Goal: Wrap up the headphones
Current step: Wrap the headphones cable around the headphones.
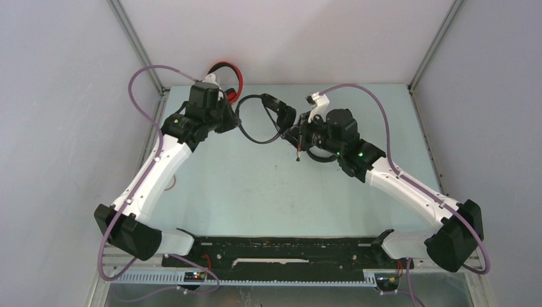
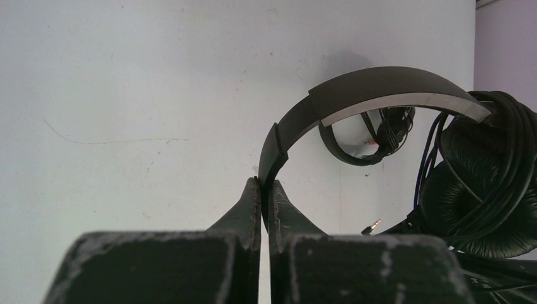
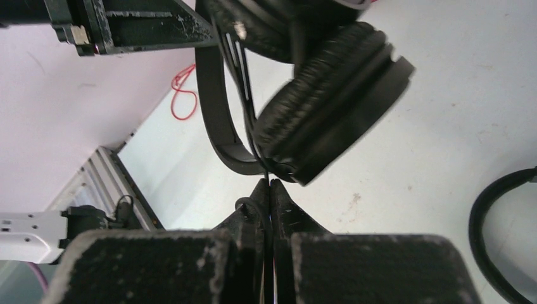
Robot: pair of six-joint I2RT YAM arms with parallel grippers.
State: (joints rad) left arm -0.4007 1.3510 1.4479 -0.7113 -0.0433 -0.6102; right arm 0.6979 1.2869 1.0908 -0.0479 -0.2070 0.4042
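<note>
A pale, matte table (image 1: 255, 192) is boxed in by plain grey-white walls: back (image 1: 281, 38), left (image 1: 51, 128) and right (image 1: 492, 115). Slim metal posts (image 1: 137, 48) mark the rear corners. A black plate (image 1: 281, 252) and a white slotted duct (image 1: 255, 279) line the near edge. The light is soft and even.

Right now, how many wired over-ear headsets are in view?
3. Red-and-black plastic headset at the far edge; all-black padded headset mid-table; a second black headband only partly seen at the right wrist view's edge. Others may be hidden.
</note>
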